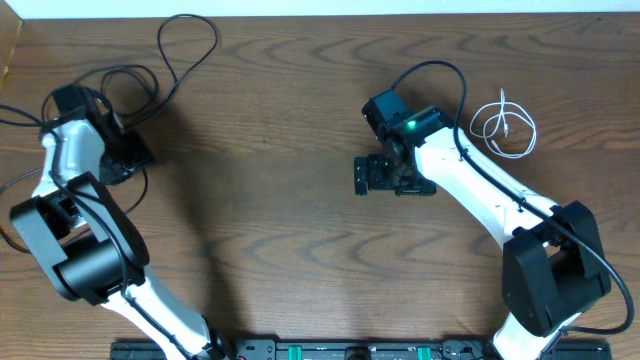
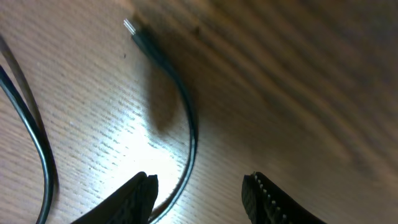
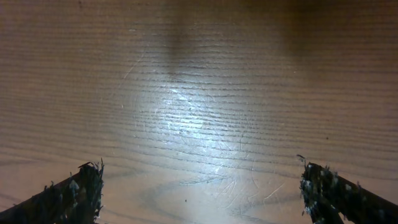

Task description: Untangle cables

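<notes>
The left hand [image 2: 200,184] is hanging partly open over a black cable [image 2: 189,118] running forward between its fingers [image 2: 140,191] on the tabletop [image 2: 298,93], while the open right hand [image 3: 199,169] is sitting far off.

The long cables [image 1: 186,40] lie in loops at the far left of the desk [image 1: 280,120], around the left hand [image 1: 125,155]. One of them runs between that hand's spread fingers, and its plug [image 2: 134,31] lies on the desk beyond the hand. The short cable [image 1: 505,128] is coiled at the far right, well apart from them. The right hand [image 1: 385,175] sits mid-desk, left of that coil, fingers apart over the desk.
</notes>
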Robot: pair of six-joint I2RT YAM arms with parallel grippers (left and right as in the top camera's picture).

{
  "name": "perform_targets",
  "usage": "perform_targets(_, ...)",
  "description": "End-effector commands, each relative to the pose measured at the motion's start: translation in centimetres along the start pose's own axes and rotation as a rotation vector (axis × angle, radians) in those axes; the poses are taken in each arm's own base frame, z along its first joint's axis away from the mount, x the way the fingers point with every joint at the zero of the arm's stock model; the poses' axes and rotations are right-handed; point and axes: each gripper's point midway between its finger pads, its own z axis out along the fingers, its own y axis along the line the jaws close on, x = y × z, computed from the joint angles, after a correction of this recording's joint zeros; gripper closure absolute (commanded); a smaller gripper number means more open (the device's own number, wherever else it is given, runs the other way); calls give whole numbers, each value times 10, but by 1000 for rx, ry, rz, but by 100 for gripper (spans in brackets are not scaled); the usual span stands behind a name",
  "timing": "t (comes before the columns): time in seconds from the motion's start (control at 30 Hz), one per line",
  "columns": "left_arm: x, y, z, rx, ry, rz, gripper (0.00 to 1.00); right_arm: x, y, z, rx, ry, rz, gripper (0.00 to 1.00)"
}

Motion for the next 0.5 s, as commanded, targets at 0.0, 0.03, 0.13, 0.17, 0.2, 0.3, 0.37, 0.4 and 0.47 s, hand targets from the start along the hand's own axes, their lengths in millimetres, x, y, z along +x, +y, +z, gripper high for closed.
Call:
perform_targets(0.0,10,18,10,-119,14,30,50,2,3,-4,-10,-9,-7,1)
perform_targets(0.03,14,19,14,-120,17,30,51,2,4,-4,-10,-9,-9,1)
perform_targets(0.13,20,20,22,-120,21,29,53,2,4,-4,-10,-9,-9,1)
perform_targets(0.17,21,21,23,-120,21,29,55,2,4,-4,-10,-9,-9,1)
perform_targets(0.2,22,21,24,-120,20,29,57,2,4,-4,-10,-9,-9,1)
perform_targets(0.3,24,21,26,-121,25,29,68,2,4,-4,-10,-9,-9,1)
perform_targets(0.37,25,21,27,-121,26,29,78,2,4,-4,-10,-9,-9,1)
perform_targets(0.4,26,22,27,-121,28,29,81,2,4,-4,-10,-9,-9,1)
perform_targets(0.47,29,23,29,-125,33,29,86,2,4,-4,-10,-9,-9,1)
